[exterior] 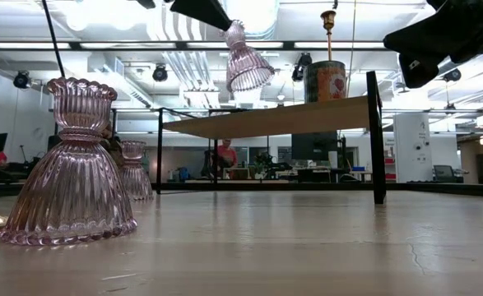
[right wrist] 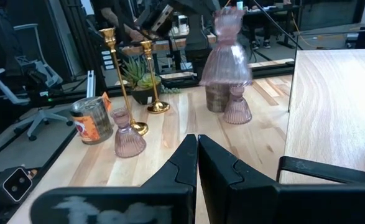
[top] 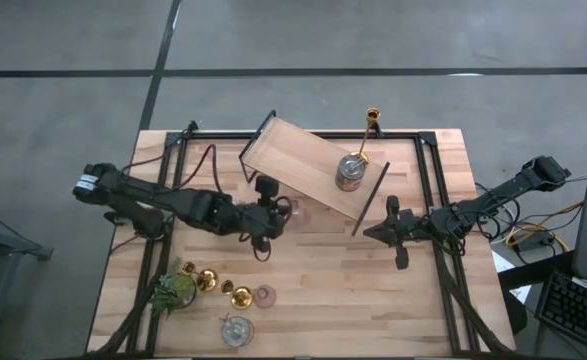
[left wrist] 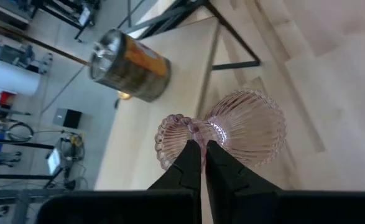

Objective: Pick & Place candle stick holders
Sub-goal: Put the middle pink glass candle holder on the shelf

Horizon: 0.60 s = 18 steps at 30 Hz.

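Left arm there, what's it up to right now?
The left tool is shut on a pink glass holder, carrying it in the air near the raised wooden shelf. That shelf already bears a silvery holder and a gold candlestick. The right tool waits shut beside the shelf.

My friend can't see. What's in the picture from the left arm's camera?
The robot's left hand pinches the narrow waist of a ribbed pink glass candle holder, holding it in the air above the wooden table. Behind it stands a silver and orange can.
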Motion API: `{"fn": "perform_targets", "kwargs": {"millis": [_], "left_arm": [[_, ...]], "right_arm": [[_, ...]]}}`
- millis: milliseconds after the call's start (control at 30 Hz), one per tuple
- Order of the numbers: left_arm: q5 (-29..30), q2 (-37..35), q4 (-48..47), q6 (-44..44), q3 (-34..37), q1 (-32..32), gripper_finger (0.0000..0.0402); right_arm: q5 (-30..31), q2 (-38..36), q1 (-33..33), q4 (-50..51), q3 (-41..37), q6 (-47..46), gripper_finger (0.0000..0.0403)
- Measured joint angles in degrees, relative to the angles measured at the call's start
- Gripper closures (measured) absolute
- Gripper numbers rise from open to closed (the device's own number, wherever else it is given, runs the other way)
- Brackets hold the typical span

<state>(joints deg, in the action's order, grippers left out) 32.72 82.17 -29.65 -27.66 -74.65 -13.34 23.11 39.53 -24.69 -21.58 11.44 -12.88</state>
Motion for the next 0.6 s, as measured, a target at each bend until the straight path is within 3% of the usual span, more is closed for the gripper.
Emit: {"fn": "perform_targets", "kwargs": {"millis": [333, 600], "left_arm": [[0.46, 0.06, 2.85, -5.14, -1.47, 4.33, 0.0395], [0.38, 4.61, 5.05, -9.13, -2.70, 6.74, 0.0395]], "right_arm": [[1.09, 0.00, -0.04, 0.02, 0.00, 0.01, 0.0394], [1.07, -0.02, -0.02, 0.24, 0.00, 0.02, 0.0394]]}}
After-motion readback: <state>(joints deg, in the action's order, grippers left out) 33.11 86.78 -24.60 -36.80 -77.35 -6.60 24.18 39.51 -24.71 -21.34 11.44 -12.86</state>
